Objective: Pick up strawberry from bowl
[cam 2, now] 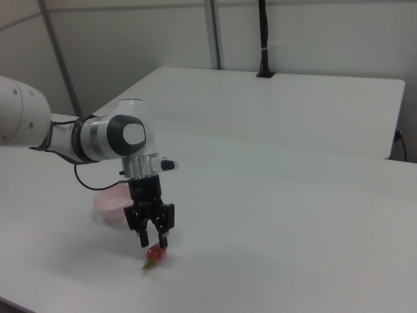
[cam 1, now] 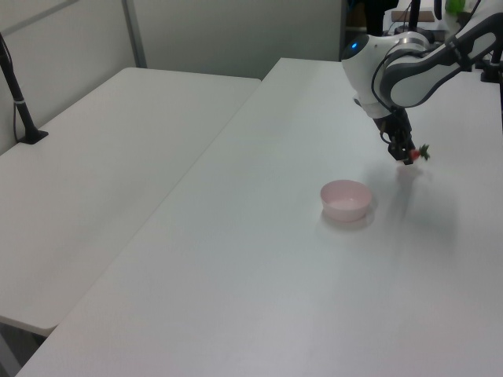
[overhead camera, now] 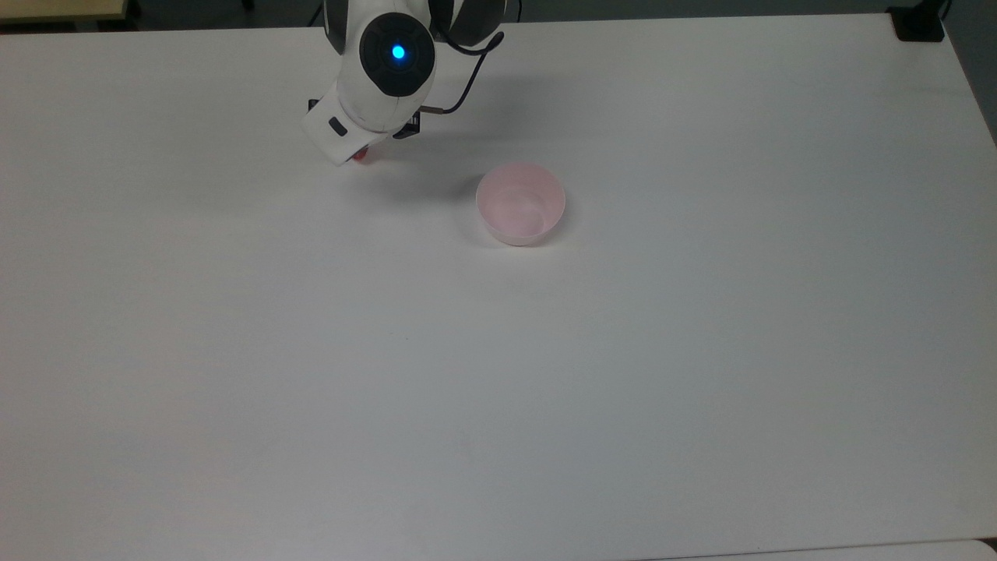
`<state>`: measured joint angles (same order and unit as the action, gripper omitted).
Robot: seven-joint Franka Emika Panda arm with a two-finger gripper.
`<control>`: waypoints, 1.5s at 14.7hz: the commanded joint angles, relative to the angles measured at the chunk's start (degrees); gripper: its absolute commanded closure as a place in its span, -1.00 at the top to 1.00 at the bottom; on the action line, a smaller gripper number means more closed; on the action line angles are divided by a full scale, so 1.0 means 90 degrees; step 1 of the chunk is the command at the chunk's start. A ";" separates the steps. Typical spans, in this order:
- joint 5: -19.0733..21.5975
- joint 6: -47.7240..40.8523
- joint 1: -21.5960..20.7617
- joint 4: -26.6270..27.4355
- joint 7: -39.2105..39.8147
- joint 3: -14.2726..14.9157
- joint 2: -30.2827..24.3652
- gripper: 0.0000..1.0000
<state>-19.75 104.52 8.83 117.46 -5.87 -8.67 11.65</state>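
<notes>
Jaws grip the strawberry (cam 2: 155,255), seemingly just above the table (cam 2: 293,215); top view hides this.

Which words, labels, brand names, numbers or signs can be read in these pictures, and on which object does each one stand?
None: no readable text in the three views.
The pink bowl has plain walls.
The strawberry, held in the pincer, carries only pale speckles.
The white table bears no marking.
The robot arm shows a blue light, no letters.
</notes>
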 commanded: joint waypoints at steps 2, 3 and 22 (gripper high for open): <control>-0.0022 0.0047 0.0083 -0.0082 0.0017 -0.0023 -0.0249 1.00; -0.0013 -0.0050 0.0074 -0.0189 0.0017 -0.0023 -0.0268 1.00; 0.2087 -0.1470 -0.1274 -0.2778 -0.0207 0.1197 -0.1489 1.00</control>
<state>-2.21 86.32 1.61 91.81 -6.67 -2.21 -1.33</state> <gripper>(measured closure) 0.000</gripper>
